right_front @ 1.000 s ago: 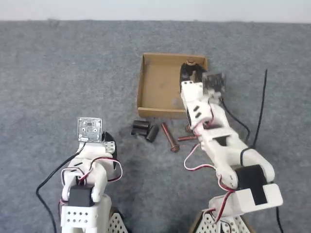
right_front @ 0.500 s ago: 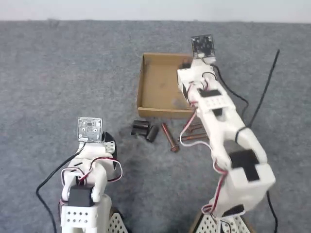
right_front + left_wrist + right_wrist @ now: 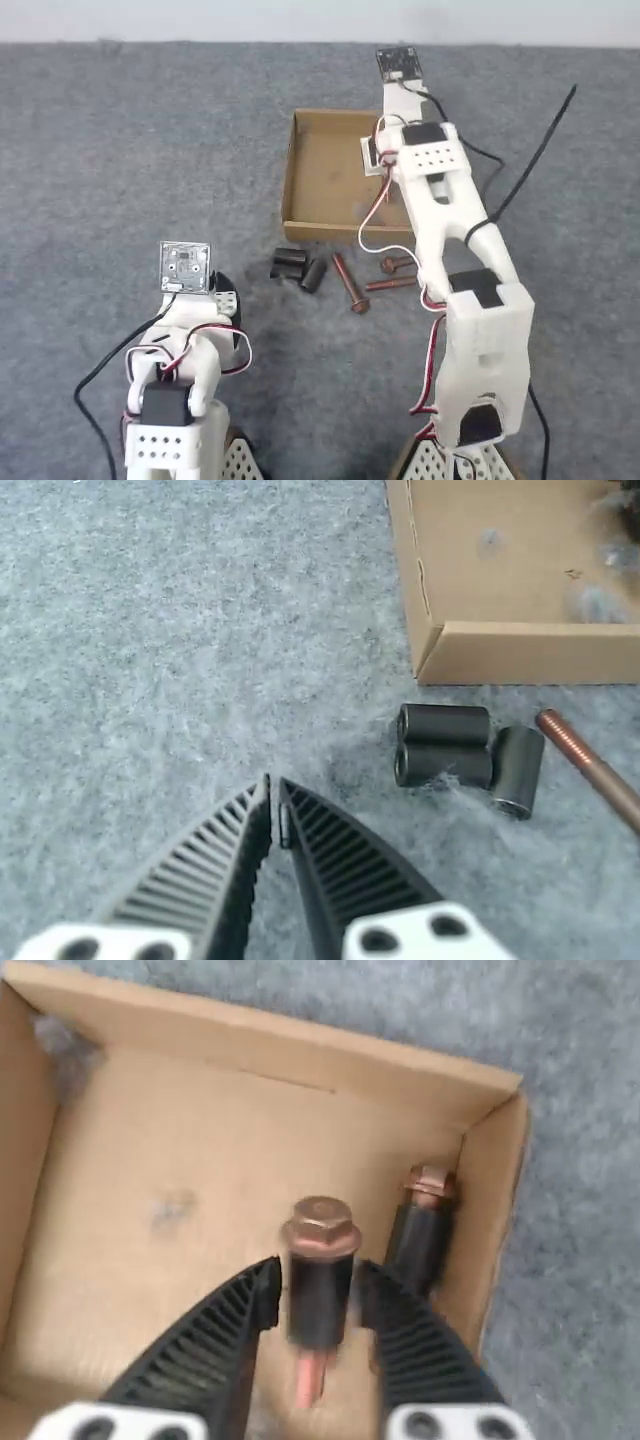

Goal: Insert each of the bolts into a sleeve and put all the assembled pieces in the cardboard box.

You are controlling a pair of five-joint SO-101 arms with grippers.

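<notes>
While the right arm hangs out over the cardboard box (image 3: 291,170), I see its right gripper (image 3: 318,1263) pinching an assembled piece (image 3: 320,1285) by the black sleeve. The copper hex head sits at one end and the thread tip pokes out of the other, above the box floor. A second assembled piece (image 3: 420,1225) lies in a corner of the box, against a side wall.

My left gripper (image 3: 275,780) has its fingers pressed together with nothing between them, low over the grey surface (image 3: 120,150) toward its near edge. Three loose sleeves (image 3: 298,267) lie on the surface just beside the box's near wall, two of them touching side by side. Three bare bolts (image 3: 349,282) lie next to them, one just beside the third sleeve.
</notes>
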